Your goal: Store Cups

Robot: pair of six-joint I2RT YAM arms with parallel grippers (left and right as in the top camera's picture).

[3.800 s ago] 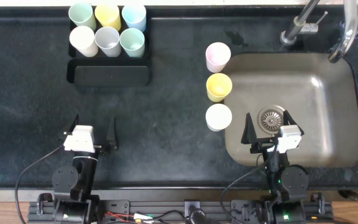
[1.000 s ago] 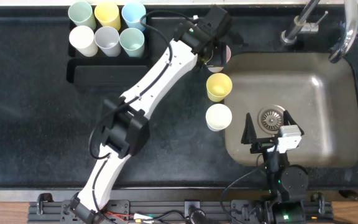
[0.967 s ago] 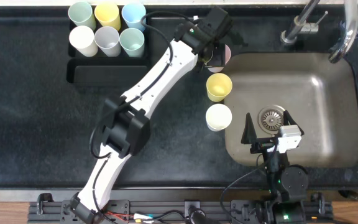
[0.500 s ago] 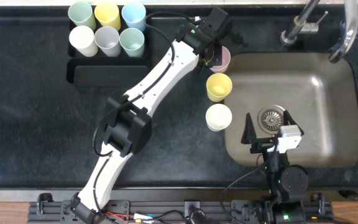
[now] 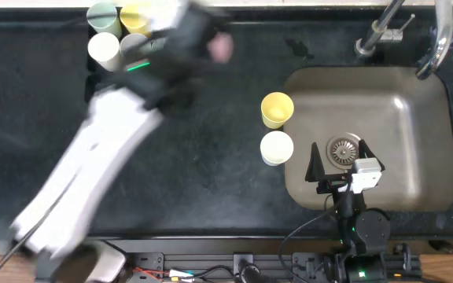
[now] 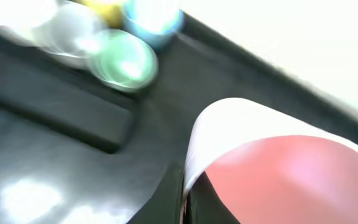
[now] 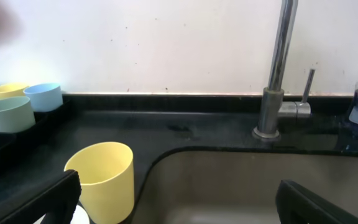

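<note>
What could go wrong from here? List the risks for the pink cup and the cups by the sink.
1. The pink cup sits in the left gripper near the tray, whose back rows are full. Lowered carelessly, it may knock the mint cup instead of landing in the empty front row.
2. The yellow cup and white cup stand right at the sink rim; a nudge during pickup could tip them in.

Black worktop (image 5: pixel 234 204) bears yellow cup (image 5: pixel 277 109), white cup (image 5: pixel 276 147), tray (image 6: pixel 55 112).
</note>
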